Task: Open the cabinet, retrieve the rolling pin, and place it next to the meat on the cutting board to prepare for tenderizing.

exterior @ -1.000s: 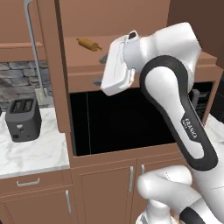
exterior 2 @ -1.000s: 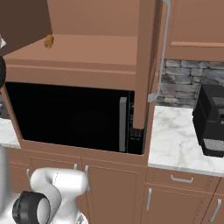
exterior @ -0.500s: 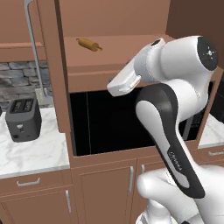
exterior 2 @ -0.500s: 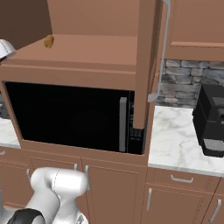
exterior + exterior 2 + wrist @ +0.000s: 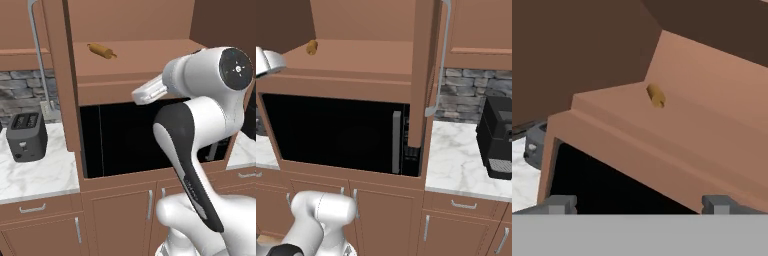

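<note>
With the cabinet (image 5: 65, 85) open, the rolling pin (image 5: 101, 50) lies on its shelf, upper left of frame. The gripper (image 5: 637, 204), fingers spread, should probably square up and straddle the pin's middle.

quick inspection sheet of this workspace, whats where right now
surface: white marble counter on both sides of a dark recessed opening
job's things: cabinet doors open; rolling pin lies on its shelf, untouched; meat and cutting board nothing seen
clutter: toaster on left counter, black coffee machine on right counter
grippers: gripper open, empty, facing the shelf, short of the pin
cables: nothing seen
surroundings: stone backsplash, low cabinets below
</note>
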